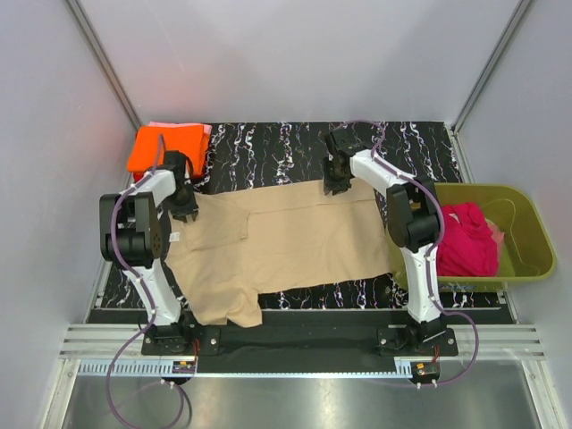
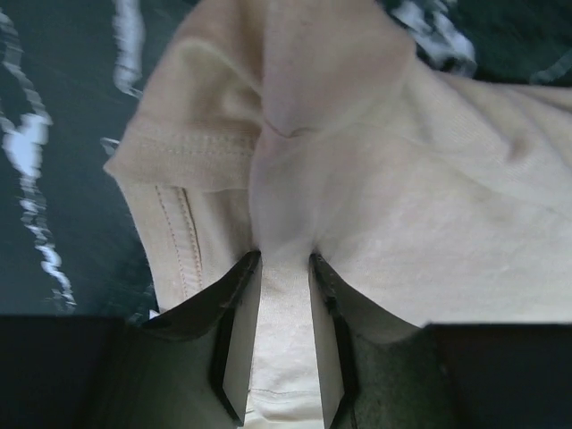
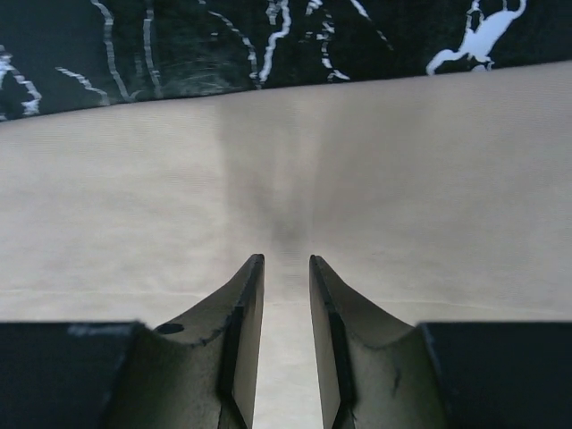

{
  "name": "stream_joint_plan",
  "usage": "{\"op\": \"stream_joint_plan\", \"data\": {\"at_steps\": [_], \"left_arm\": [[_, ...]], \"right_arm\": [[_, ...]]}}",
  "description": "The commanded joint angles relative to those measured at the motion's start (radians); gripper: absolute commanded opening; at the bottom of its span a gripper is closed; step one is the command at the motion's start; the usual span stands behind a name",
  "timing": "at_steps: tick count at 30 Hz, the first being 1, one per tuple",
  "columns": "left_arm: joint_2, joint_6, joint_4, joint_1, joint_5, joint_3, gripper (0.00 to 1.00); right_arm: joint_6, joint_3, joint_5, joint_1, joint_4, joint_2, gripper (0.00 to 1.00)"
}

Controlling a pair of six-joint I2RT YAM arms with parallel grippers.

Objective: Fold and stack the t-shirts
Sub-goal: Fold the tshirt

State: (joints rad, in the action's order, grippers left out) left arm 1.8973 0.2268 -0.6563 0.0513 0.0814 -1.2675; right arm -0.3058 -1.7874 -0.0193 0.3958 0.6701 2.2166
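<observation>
Cloth sits under the fingers of both claws. The left claw (image 2: pixel 284 259) is part open over the tan shirt (image 1: pixel 295 237). A soft ridge of cloth rises just in front of its fingers, and a stitched hem lies just beside them. The right claw (image 3: pixel 286 259) is part open over the same shirt. The cloth in front of its fingers is smooth. The far edge of the cloth is a little way in front of it, with the black mat (image 3: pixel 268 45) just past that edge.

The tan shirt lies spread out flat between the two claws and back toward the arms. I think the claws are over two spots well apart so the cloth stays wide and smooth when they lift it. One claw alone would let it bunch up. The fold on this shirt looks like it is only starting.

The orange shirt (image 1: pixel 161 147) sits folded near the left claw, on the side away from the right claw. The pink shirt (image 1: pixel 207 130) peeks out from under it, so that looks like the stack.

The red shirt (image 1: pixel 465 237) is in a heap in the green tub (image 1: pixel 529 228). It is well apart from the right claw, on the side away from the left claw. It looks like it waits there for its turn.
</observation>
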Motion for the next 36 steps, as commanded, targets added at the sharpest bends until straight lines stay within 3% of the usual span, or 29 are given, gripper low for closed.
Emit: {"op": "stream_joint_plan", "data": {"at_steps": [1,15,19,24,29,31,36], "left_arm": [[0.055,-0.023,0.027,0.074,0.087,-0.038,0.34],[0.151,0.015,0.011,0.142,-0.058,-0.201,0.34],[-0.016,0.060,0.018,0.142,-0.036,-0.115,0.35],[-0.199,0.103,-0.020,0.169,-0.025,-0.044,0.44],[-0.411,0.273,-0.092,0.199,0.032,0.028,0.46],[-0.476,0.417,-0.170,0.208,0.052,0.089,0.43],[-0.544,0.667,-0.333,0.209,0.144,0.213,0.41]], "right_arm": [[0.007,0.006,-0.063,-0.011,-0.009,0.014,0.34],[0.002,-0.136,-0.079,-0.018,0.043,0.095,0.33],[0.002,-0.126,-0.093,-0.018,0.060,0.005,0.34],[-0.010,-0.053,-0.051,-0.014,0.051,-0.112,0.35],[-0.016,0.060,-0.015,-0.009,0.017,-0.221,0.35],[-0.021,0.098,-0.004,-0.008,-0.010,-0.264,0.36],[-0.023,0.148,0.016,-0.006,-0.023,-0.316,0.36]]}}
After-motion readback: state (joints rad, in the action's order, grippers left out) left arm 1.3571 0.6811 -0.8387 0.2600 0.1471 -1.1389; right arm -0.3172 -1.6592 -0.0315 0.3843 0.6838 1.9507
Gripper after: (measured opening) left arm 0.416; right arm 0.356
